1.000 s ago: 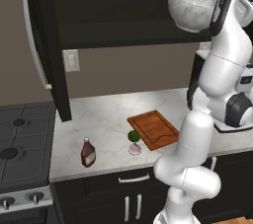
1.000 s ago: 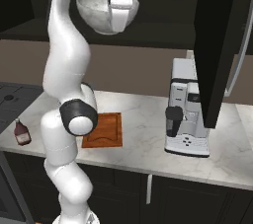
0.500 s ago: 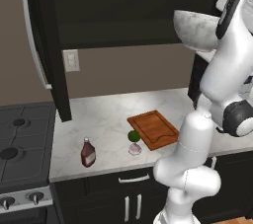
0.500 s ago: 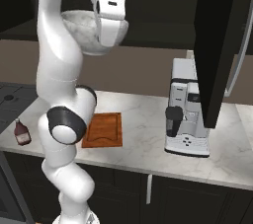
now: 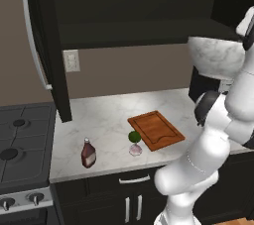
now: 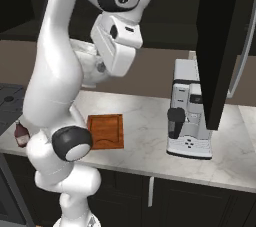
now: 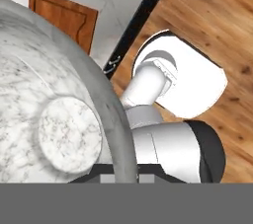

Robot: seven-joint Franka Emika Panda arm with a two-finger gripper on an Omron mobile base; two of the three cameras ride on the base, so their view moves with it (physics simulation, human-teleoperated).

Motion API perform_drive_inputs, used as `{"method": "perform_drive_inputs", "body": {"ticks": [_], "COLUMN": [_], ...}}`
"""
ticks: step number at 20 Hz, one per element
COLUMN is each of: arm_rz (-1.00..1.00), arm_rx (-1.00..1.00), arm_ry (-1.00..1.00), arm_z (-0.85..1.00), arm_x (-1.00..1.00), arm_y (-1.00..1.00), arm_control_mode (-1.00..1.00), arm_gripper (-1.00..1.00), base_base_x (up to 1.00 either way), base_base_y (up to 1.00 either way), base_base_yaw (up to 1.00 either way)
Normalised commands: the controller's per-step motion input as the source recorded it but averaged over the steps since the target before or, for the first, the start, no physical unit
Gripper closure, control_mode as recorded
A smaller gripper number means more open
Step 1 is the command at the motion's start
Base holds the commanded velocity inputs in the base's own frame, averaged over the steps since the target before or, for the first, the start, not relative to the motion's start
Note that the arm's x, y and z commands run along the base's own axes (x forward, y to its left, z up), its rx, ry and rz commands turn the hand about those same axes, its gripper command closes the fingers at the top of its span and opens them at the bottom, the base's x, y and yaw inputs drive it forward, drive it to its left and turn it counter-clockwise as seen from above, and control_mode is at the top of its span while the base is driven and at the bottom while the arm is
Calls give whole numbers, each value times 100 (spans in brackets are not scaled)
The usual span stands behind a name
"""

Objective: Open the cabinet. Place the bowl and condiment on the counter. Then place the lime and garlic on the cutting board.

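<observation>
My gripper [image 7: 121, 174] is shut on the rim of the white marbled bowl [image 5: 217, 56], holding it in the air above the counter's right part, below the open black cabinet [image 5: 134, 6]. The bowl's inside [image 7: 59, 119] fills the left of the hand view. The dark-red condiment [image 5: 88, 153] stands near the front edge of the marble counter [image 5: 104, 120]. The lime [image 5: 134, 136] and the pale garlic [image 5: 134, 149] sit on the counter just left of the cutting board [image 5: 157, 130], which also lies beneath the bowl [image 7: 64, 18].
A black gas stove [image 5: 20, 144] adjoins the counter on the left. One cabinet door [image 5: 42, 45] stands swung open at the left, the other door [image 6: 220, 46] at the right above a coffee machine [image 6: 190, 108]. Low black cabinets [image 5: 129, 204] run under the counter.
The arm has carried the bowl down and away from the cabinet shelf, lower and nearer the robot's side. The items on the counter have not moved.
</observation>
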Motion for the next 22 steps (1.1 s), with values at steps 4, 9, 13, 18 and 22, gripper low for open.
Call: {"method": "perform_drive_inputs", "body": {"ticks": [4, 9, 13, 18, 22], "arm_rz": [5, 4, 3, 0, 0], "arm_rx": [-10, -15, -18, -13, -1], "arm_ry": [-12, -7, -2, -3, -16], "arm_z": [-64, -73, -81, -59, -22], "arm_x": [-100, -100, -100, -78, -10], "arm_y": [23, 34, 50, 48, 24], "arm_control_mode": [-100, -100, -100, -100, -100], "arm_gripper": [100, 100, 100, 100, 100], "base_base_x": [0, 0, 0, 0, 0], "base_base_y": [0, 0, 0, 0, 0], "base_base_yaw": [0, 0, 0, 0, 0]}}
